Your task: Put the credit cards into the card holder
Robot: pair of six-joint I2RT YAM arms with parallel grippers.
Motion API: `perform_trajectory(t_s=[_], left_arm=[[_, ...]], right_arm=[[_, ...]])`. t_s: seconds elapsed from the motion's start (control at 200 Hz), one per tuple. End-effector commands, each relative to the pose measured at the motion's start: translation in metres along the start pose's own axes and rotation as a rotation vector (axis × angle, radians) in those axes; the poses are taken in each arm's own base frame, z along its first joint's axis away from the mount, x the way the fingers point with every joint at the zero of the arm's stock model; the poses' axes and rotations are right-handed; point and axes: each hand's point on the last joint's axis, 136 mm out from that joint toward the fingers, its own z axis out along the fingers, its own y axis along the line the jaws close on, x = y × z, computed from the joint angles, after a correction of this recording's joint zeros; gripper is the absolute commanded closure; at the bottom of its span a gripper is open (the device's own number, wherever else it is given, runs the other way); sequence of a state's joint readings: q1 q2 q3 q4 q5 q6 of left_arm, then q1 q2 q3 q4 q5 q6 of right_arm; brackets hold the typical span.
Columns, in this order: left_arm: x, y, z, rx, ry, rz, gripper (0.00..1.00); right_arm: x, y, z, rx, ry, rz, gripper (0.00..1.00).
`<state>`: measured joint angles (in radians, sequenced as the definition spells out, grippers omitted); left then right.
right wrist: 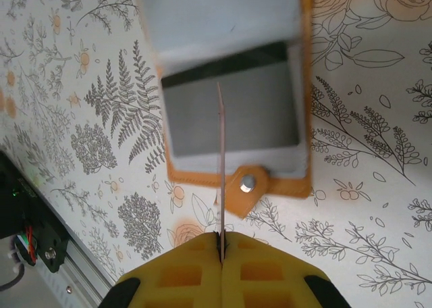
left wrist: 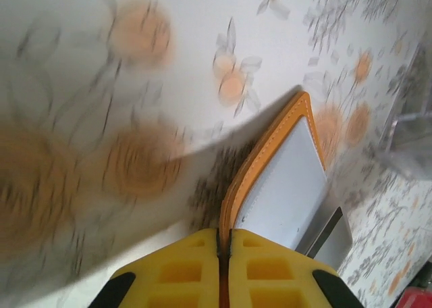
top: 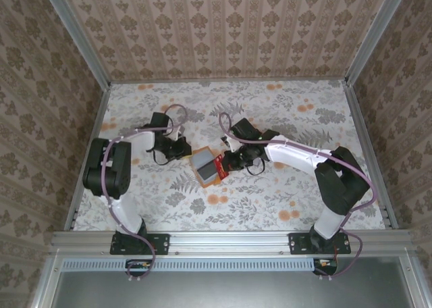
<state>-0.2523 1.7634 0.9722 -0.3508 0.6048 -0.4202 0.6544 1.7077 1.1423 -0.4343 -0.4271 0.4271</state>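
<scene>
So the card holder (top: pixel 201 163) sat open around the middle of the flowery table (top: pixel 283 112), right between the two arms, grey inside facing up. The left gripper (top: pixel 182 148) was at its left edge. From the left wrist cam you could see the yellow fingers (left wrist: pixel 270 271) pressed together with the holder's orange rim (left wrist: pixel 266 152) caught in the seam between them, so it was pinching that flap, and the flap looked lifted off the table a bit with a shadow under it. The right gripper (top: pixel 233 162) came in from the other side, clamped on the red card (top: pixel 219 168), which sat at the holder's right edge in the top view. In the right wrist view that card (right wrist: pixel 219 152) was edge-on, just a thin line running up out of the closed yellow fingers (right wrist: pixel 270 277) and hanging over the open holder (right wrist: pixel 223 17). Honestly couldn't tell if its tip was touching the pocket or floating just above. Under it, what looked like a dark card (right wrist: pixel 233 112) was already tucked in the lower pocket, and the orange snap tab (right wrist: pixel 248 184) with its little metal stud stuck out toward the gripper.
</scene>
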Motion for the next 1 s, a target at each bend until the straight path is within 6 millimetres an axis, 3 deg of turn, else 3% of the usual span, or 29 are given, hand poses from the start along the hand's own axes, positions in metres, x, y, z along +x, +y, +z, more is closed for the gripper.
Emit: perform_trajectory(t_s=[0.0, 0.15, 0.28, 0.45, 0.675, 0.8, 0.905, 0.99], left_arm=[[0.02, 0.01, -0.011, -0.074, -0.065, -0.079, 0.92], [0.059, 0.02, -0.021, -0.197, -0.163, -0.16, 0.88], [0.077, 0.019, -0.023, -0.258, -0.309, -0.213, 0.89], [0.069, 0.028, -0.028, -0.238, -0.491, -0.338, 1.0], [0.047, 0.03, -0.04, -0.109, -0.703, -0.5, 1.0], [0.052, 0.023, -0.038, -0.087, -0.714, -0.53, 1.0], [0.066, 0.019, -0.035, -0.1, -0.698, -0.537, 0.72], [0.081, 0.016, -0.031, -0.111, -0.659, -0.526, 0.59]], right_arm=[[-0.005, 0.004, -0.002, -0.03, -0.035, 0.037, 1.0], [-0.005, 0.01, 0.011, -0.082, -0.038, 0.082, 1.0], [0.003, 0.023, 0.024, -0.128, -0.008, 0.085, 1.0], [0.01, 0.023, 0.025, -0.114, -0.001, 0.08, 1.0], [0.015, 0.023, 0.022, -0.097, -0.012, 0.073, 1.0], [0.009, 0.022, 0.024, -0.1, -0.047, 0.094, 1.0], [0.001, 0.024, 0.026, -0.104, -0.073, 0.104, 1.0], [-0.006, 0.026, 0.03, -0.109, -0.084, 0.108, 1.0]])
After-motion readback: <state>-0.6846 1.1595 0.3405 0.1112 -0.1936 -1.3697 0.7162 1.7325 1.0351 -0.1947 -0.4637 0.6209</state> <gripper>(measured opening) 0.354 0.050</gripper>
